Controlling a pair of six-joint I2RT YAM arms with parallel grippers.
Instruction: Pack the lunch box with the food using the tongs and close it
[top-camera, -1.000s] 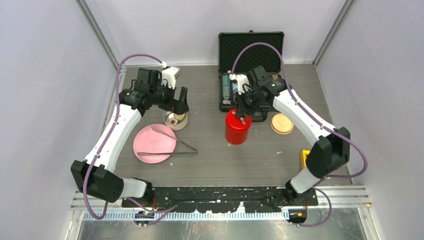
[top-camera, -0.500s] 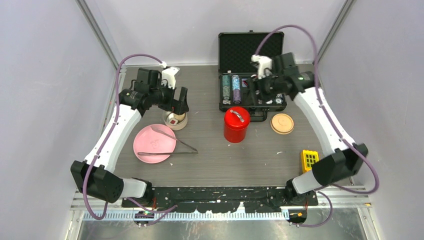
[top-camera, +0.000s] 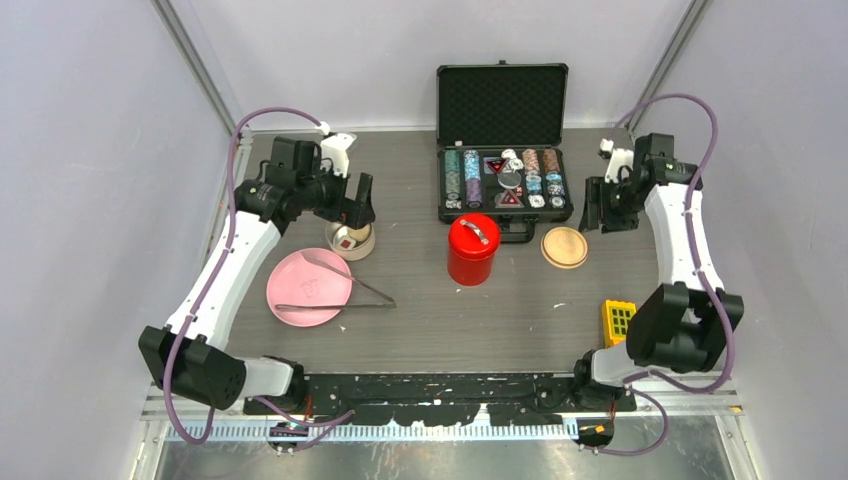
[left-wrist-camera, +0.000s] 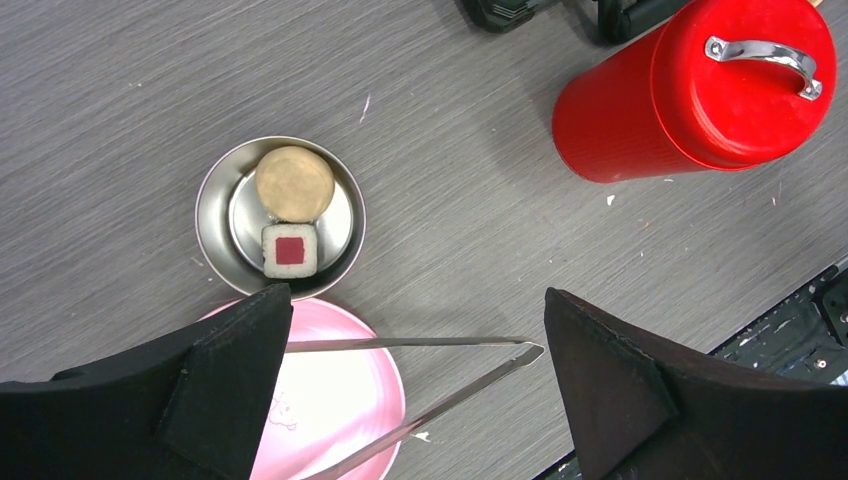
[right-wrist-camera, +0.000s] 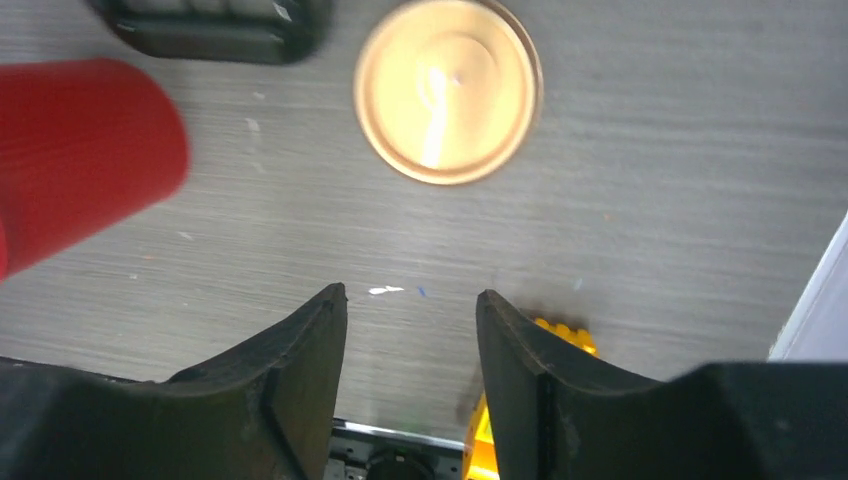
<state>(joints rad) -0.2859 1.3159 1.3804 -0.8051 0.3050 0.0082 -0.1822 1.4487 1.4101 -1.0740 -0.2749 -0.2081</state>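
Observation:
The red canister of the lunch box (top-camera: 473, 248) (left-wrist-camera: 690, 90) stands mid-table with its handled lid on. The small steel bowl (top-camera: 366, 248) (left-wrist-camera: 215, 185) holds food: a tan round piece (left-wrist-camera: 294, 182) and a white cube with a red centre (left-wrist-camera: 290, 249). Its beige disc lid (top-camera: 564, 247) (right-wrist-camera: 448, 90) lies apart, right of the canister. The tongs (top-camera: 350, 280) (left-wrist-camera: 420, 343) rest across the pink plate (top-camera: 300, 280) (left-wrist-camera: 340, 400). My left gripper (top-camera: 355, 205) (left-wrist-camera: 415, 295) hovers open above the bowl. My right gripper (top-camera: 608, 205) (right-wrist-camera: 410, 295) is open and empty, right of the disc lid.
An open black case of poker chips (top-camera: 503, 180) sits at the back behind the canister. A yellow block toy (top-camera: 618, 320) (right-wrist-camera: 560, 335) lies near the front right. Walls close in both sides.
My right gripper let go of the canister's lid, opened, and swung right to beside the beige disc lid. The left arm has stayed where it was.

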